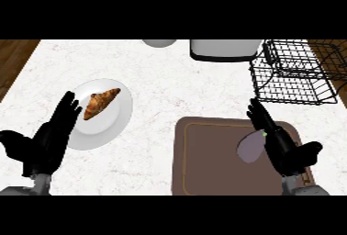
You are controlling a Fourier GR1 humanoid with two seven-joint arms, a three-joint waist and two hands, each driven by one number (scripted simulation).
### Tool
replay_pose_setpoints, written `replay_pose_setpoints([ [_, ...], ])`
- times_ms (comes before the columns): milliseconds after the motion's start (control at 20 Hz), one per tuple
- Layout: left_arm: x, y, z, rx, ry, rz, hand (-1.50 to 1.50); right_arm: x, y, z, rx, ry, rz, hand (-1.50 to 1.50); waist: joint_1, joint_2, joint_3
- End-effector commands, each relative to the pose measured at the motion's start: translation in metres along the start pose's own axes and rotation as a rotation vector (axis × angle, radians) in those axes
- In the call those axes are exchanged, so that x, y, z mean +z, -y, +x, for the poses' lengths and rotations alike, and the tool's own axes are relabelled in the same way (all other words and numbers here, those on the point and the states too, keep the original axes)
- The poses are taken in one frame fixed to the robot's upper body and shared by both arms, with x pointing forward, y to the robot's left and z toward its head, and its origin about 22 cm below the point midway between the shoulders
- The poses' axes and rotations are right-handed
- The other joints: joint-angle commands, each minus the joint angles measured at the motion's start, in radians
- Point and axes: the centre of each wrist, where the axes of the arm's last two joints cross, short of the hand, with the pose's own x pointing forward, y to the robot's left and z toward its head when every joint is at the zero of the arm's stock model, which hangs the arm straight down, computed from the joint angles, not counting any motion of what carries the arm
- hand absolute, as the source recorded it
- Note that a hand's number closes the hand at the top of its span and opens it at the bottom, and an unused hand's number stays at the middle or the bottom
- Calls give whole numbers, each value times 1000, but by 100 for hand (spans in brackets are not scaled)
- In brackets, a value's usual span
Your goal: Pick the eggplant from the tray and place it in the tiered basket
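Note:
A purple eggplant (250,147) lies on the brown tray (203,160) at the lower right. My right hand (281,144) stands edge-on over the tray, fingers straight, right beside the eggplant and hiding its right side. The black wire tiered basket (295,73) sits at the upper right of the counter, beyond the tray. My left hand (47,140) rests open at the lower left, fingers up, next to a white plate.
A white plate (108,124) holding a croissant (100,103) sits at the left. A white appliance (224,49) and a white bowl's rim (159,43) stand along the far edge. Wooden floor shows past the counter's left edge.

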Motion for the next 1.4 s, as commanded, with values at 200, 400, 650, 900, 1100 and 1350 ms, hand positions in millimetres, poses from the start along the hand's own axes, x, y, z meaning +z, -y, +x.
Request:
replay_pose_setpoints([
  [200,-5,-44,8,-276,91,147,0,20,34,25,-171,257,-689,150,-83,-3,18],
  [400,-3,-55,3,-295,64,191,0,85,62,-50,-102,-158,-1204,-150,-158,25,11],
  [650,-9,-56,4,-337,93,176,0,104,29,-26,-109,-75,-1471,-150,-94,8,11],
  [900,-15,-34,-5,-342,94,111,0,149,-10,2,-34,-166,-1338,-150,-51,21,6],
  [1100,-19,-33,-2,-334,112,86,0,179,-13,3,88,-357,-1139,-150,-13,38,3],
  [1350,-28,-26,8,-353,133,60,0,196,-7,43,155,-476,-1017,-150,18,45,4],
])
